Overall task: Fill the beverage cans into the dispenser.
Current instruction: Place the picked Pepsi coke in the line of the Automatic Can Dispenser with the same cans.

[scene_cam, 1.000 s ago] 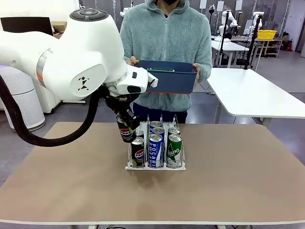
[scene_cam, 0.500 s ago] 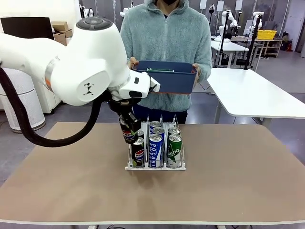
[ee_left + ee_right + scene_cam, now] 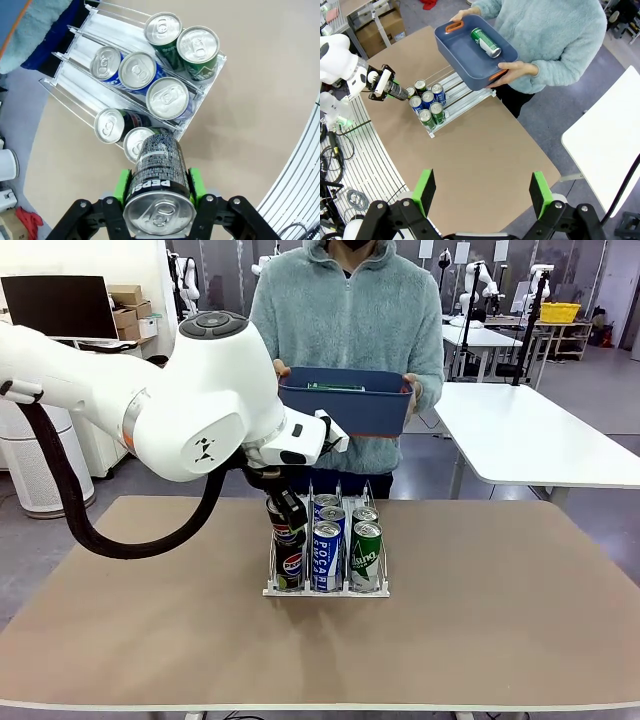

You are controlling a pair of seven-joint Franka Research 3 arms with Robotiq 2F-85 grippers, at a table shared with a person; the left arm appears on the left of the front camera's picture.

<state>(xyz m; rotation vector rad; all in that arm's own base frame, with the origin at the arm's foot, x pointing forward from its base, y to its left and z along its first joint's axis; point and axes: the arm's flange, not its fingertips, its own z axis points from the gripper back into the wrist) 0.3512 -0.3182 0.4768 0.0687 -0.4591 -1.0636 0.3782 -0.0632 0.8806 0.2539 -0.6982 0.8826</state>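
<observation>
One black Pepsi can is sitting squeezed between the green pads of the left gripper, whose jaws are pressing against its two sides near the silver top. That can is hanging slightly tilted over the left lane of the dispenser, with its base just above the cans standing there. Whether it is touching them I cannot tell.

The dispenser is standing near the middle of the table and is holding seven cans upright. Two black ones are standing in the left lane, three blue-and-white ones in the middle lane and two green ones in the right lane. All of them are bunching toward the robot's end of the rails.

Beyond the rack, a person in a fuzzy grey-green top is standing at the far side, holding a dark blue bin level with both hands, one at each end. One green can is lying on its side in that bin.

Over to the right, the right gripper is hovering high above the table, its jaws spread wide with nothing between them.
</observation>
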